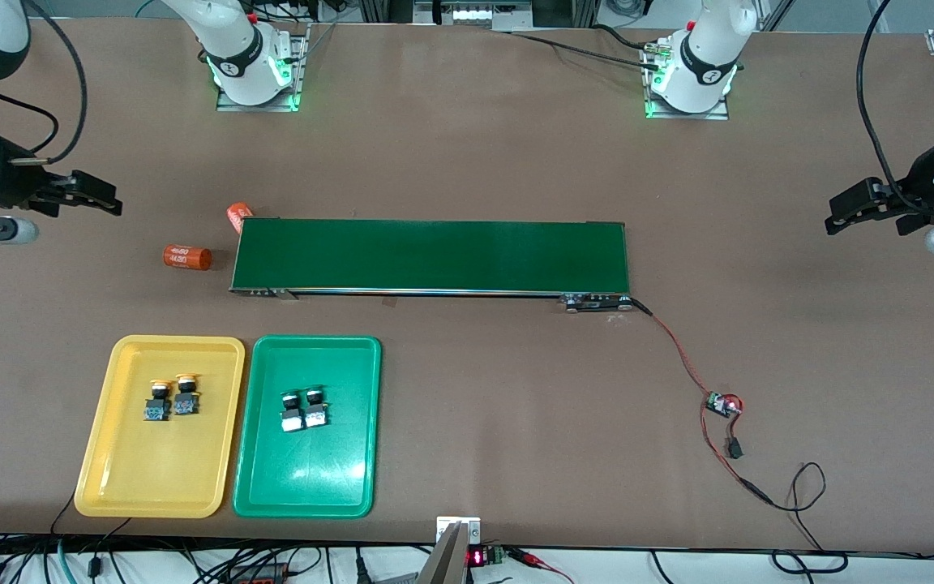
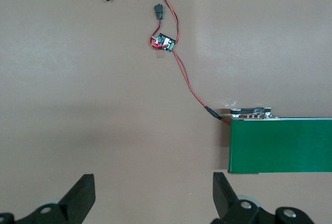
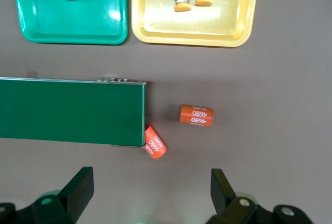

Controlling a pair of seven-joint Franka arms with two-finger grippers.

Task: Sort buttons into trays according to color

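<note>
- While the left arm waited and the right arm moved at the table's ends, the left gripper (image 1: 836, 221) and right gripper (image 1: 110, 203) hung with fingers spread, holding nothing — the sorting looked finished.
- Nearer the front camera than the long dark-green conveyor belt (image 1: 431, 255), the shallow yellow plastic tray (image 1: 122, 470) held the two yellow-capped buttons (image 1: 169, 397); beside it, the matching green tray (image 1: 305, 478) held the two green-capped buttons (image 1: 303, 410).
- Each pair lay side by side, long axes parallel — caps toward the belt, probably because each was set down the same way.
</note>
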